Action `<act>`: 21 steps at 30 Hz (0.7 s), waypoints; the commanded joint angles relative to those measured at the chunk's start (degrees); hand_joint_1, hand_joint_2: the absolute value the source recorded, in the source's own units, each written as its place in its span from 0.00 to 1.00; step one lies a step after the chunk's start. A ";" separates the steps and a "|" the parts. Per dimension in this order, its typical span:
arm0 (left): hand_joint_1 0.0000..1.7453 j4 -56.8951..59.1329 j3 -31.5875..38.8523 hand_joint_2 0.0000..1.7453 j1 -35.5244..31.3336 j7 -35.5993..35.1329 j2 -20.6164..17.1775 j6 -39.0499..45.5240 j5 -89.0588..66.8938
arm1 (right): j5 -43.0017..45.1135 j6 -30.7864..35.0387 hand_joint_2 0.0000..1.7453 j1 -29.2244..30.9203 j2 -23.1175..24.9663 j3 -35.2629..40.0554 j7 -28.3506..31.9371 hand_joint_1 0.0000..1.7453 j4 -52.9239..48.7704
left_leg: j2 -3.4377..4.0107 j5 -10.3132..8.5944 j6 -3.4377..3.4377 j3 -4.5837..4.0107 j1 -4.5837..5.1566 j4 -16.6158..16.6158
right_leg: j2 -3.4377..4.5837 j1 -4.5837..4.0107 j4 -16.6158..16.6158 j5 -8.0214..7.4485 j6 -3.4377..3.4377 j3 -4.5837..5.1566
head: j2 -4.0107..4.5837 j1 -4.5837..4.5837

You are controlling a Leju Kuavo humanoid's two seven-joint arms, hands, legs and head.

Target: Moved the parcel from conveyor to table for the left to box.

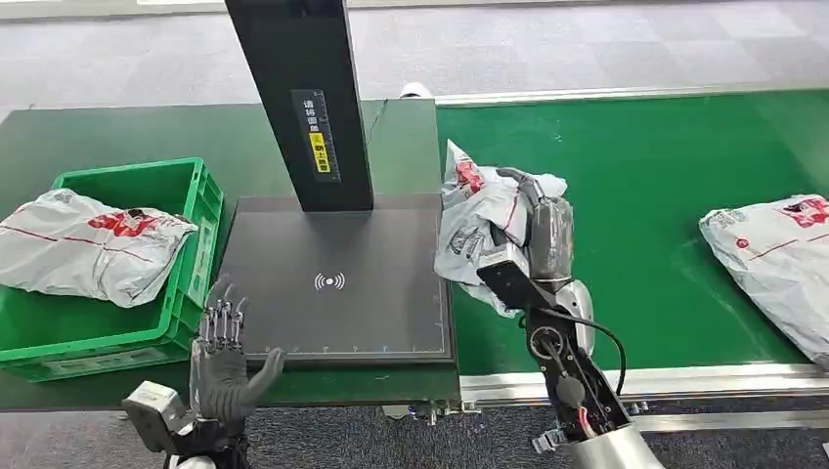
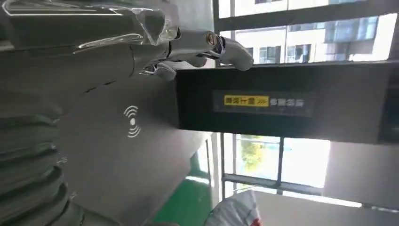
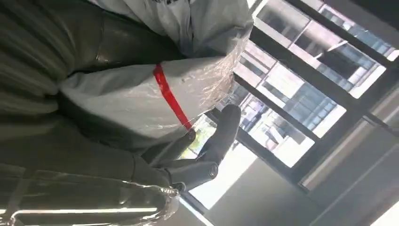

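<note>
The right hand (image 1: pixel 547 234) grips a red-printed grey parcel (image 1: pixel 479 220) beside a yellow-labelled scanner post (image 1: pixel 305 103), while the left hand (image 1: pixel 223 347) hovers open-fingered, empty.

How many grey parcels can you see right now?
3. One parcel lies in the green crate; one is held by the right hand at the conveyor's edge; one lies farther right. Others may be out of frame.

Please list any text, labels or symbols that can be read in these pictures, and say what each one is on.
Label on the black column: white characters above a yellow strip, too small to read.
Grey scan plate: a white wireless wave symbol, no words.
Parcel held by the right hand: red print on the parcel, blurred.
Parcel in the green crate: red print, blurred.
Parcel on the conveyor: red print, unreadable.
</note>
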State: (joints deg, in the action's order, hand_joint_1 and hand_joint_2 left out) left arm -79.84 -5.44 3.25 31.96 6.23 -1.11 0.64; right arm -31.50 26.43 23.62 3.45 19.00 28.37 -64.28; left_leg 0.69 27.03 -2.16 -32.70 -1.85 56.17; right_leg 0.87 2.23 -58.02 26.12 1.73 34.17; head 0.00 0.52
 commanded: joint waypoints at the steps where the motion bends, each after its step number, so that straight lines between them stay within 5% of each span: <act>1: 0.00 -0.09 -0.44 1.00 -1.15 1.10 0.60 2.34 1.38 | -0.29 -1.31 1.00 8.16 2.76 11.28 -1.21 1.00 13.34 | 0.16 0.03 0.12 0.08 0.01 -0.01 | 0.13 -0.03 0.01 -0.03 -0.16 0.00 | 0.00 0.00; 5: 0.00 0.93 -1.80 1.00 -2.30 1.61 -0.32 2.98 1.77 | -1.78 -18.29 1.00 13.76 6.58 18.68 -7.39 1.00 29.78 | 0.24 0.01 0.22 0.27 -0.02 -0.11 | 0.19 -0.09 0.13 -0.10 -0.27 -0.16 | 0.00 0.00; 7: 0.00 1.02 -2.07 1.00 -2.58 1.62 -0.40 2.84 1.93 | -2.49 -21.73 1.00 15.39 8.23 20.87 -7.45 1.00 35.85 | 0.35 0.02 0.11 0.29 -0.01 -0.10 | 0.27 -0.05 0.07 -0.08 -0.18 -0.11 | 0.00 0.00; 18: 0.00 4.24 -3.66 1.00 -6.32 0.82 -0.06 0.98 2.43 | -3.73 -27.06 1.00 16.21 8.83 24.73 -6.67 1.00 40.78 | -0.24 -0.06 0.18 0.15 0.01 -0.09 | -0.30 -0.06 0.10 0.00 -0.20 -0.21 | 0.00 0.00; 21: 0.00 5.72 -4.16 1.00 -7.85 0.76 -0.01 0.81 2.50 | -3.22 -28.02 1.00 15.27 9.14 25.59 -2.47 1.00 40.35 | -0.21 -0.06 0.11 0.13 0.02 -0.08 | -0.27 -0.03 0.06 0.01 -0.16 -0.16 | 0.00 0.00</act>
State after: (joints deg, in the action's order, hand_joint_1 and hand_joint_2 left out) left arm -80.37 -7.54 -0.33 33.16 6.51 0.04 2.88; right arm -34.95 0.26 36.84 11.78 39.06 21.75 -31.73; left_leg 0.62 27.01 -2.16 -32.67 -1.86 56.18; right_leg 0.76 2.21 -58.01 26.12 1.72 34.15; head 0.00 0.52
